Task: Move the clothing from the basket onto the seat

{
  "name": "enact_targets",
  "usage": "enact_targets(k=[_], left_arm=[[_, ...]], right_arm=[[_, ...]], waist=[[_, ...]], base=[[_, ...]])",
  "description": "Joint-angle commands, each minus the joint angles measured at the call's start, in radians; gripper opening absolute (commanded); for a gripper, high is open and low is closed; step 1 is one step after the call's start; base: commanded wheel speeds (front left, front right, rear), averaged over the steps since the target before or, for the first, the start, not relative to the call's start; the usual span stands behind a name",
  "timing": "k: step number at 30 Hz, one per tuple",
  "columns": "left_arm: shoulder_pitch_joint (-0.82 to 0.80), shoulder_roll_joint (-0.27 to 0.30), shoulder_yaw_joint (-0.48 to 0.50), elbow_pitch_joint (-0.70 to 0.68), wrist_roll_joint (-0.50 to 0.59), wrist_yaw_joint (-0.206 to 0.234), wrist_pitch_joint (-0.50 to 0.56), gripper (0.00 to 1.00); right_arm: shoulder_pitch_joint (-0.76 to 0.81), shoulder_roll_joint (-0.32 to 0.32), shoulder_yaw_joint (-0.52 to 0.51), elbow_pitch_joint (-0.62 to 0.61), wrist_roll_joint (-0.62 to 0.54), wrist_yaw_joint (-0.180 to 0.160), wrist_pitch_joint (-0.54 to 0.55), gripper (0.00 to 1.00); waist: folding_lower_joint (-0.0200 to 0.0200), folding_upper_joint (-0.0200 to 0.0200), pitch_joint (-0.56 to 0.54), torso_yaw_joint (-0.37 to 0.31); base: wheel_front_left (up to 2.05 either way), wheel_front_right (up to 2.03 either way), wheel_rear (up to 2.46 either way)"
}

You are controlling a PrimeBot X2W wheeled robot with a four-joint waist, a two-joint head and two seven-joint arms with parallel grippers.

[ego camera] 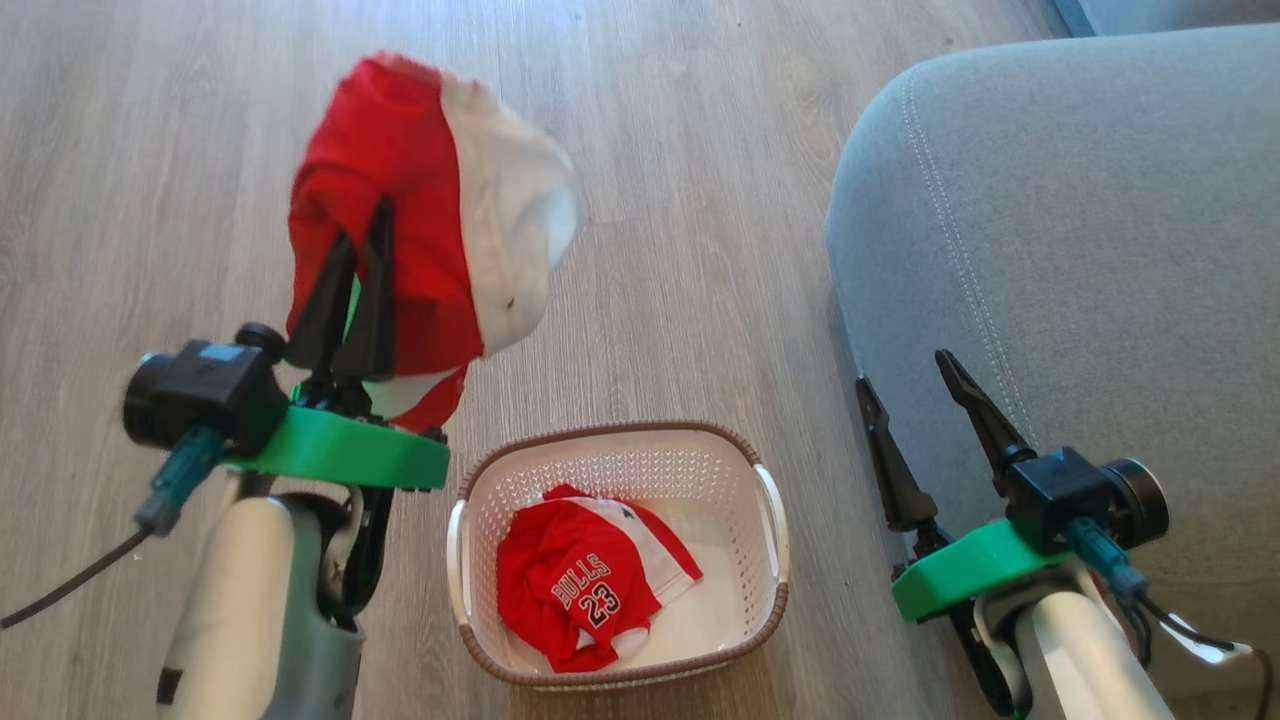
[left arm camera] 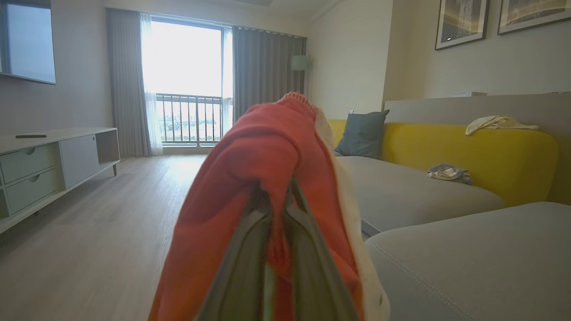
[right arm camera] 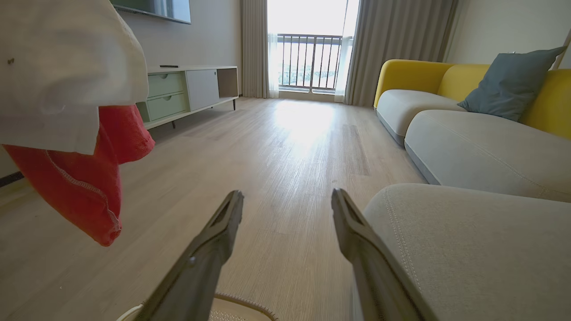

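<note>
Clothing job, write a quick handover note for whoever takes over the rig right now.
Left pincer: shut on a garment, held up over the floor, left of the basket.
Right pincer: open, empty, beside the seat.
Jersey: lying in the basket.
Done: one garment out of the basket.
Left: put it on the seat, then move the jersey too.

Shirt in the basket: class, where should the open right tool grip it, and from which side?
Probably best: pinch the shirt by its bunched red folds, coming from above. It lies crumpled low inside the basket, whose walls block a sideways reach.
</note>
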Motion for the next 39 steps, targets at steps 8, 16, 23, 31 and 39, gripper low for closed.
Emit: enact_targets(k=[8, 16, 23, 31, 39], left_arm=[[-0.022, 0.008, -0.013, -0.149, -0.007, -0.003, -0.013, 0.00], [0.004, 0.008, -0.083, -0.148, 0.021, -0.050, -0.013, 0.00], [0.017, 0.008, -0.145, -0.164, 0.054, -0.082, -0.013, 0.00], [0.017, 0.008, -0.137, -0.168, 0.061, -0.088, -0.013, 0.00], [0.017, 0.008, -0.124, -0.162, 0.068, -0.090, -0.013, 0.00]], right_arm=[[-0.005, -0.001, 0.031, -0.059, 0.013, 0.000, -0.002, 1.00], [-0.005, -0.002, 0.034, -0.089, 0.017, 0.000, -0.002, 1.00], [0.000, -0.011, 0.048, -0.098, 0.019, 0.000, -0.002, 1.00], [-0.001, -0.011, 0.064, -0.121, 0.106, 0.000, -0.002, 1.00], [-0.028, -0.128, 0.236, -0.202, 0.254, 0.000, -0.002, 1.00]], waist=[[0.0001, -0.0001, -0.008, 0.009], [0.0001, -0.0001, -0.010, 0.010], [0.0001, -0.0001, -0.009, 0.009], [0.0001, -0.0001, -0.010, 0.002], [0.0001, -0.0001, -0.008, -0.011]], base=[[0.00, 0.00, 0.00], [0.00, 0.00, 0.00], [0.00, 0.00, 0.00], [0.00, 0.00, 0.00], [0.00, 0.00, 0.00]])
